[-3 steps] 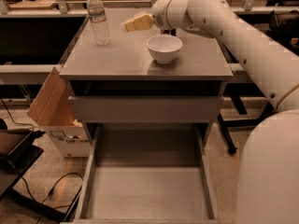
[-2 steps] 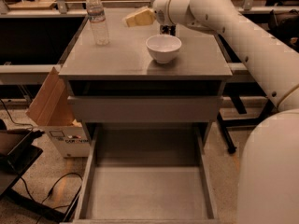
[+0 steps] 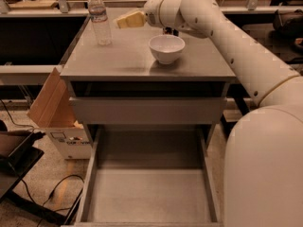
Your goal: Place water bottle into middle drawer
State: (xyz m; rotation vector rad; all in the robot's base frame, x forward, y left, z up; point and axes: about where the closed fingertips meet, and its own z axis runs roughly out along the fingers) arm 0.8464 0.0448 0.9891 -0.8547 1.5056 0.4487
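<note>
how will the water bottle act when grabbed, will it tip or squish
The water bottle is tall and narrow, standing upright on the cabinet top, so a sideways nudge from the gripper hovering beside it would likely tip it. Its clear plastic probably flexes when squeezed.

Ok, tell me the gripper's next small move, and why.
Probably ease the gripper leftward to the water bottle. The bottle stands upright on the cabinet top, not yet held, with the gripper just to its right; the middle drawer below already stands open.
</note>
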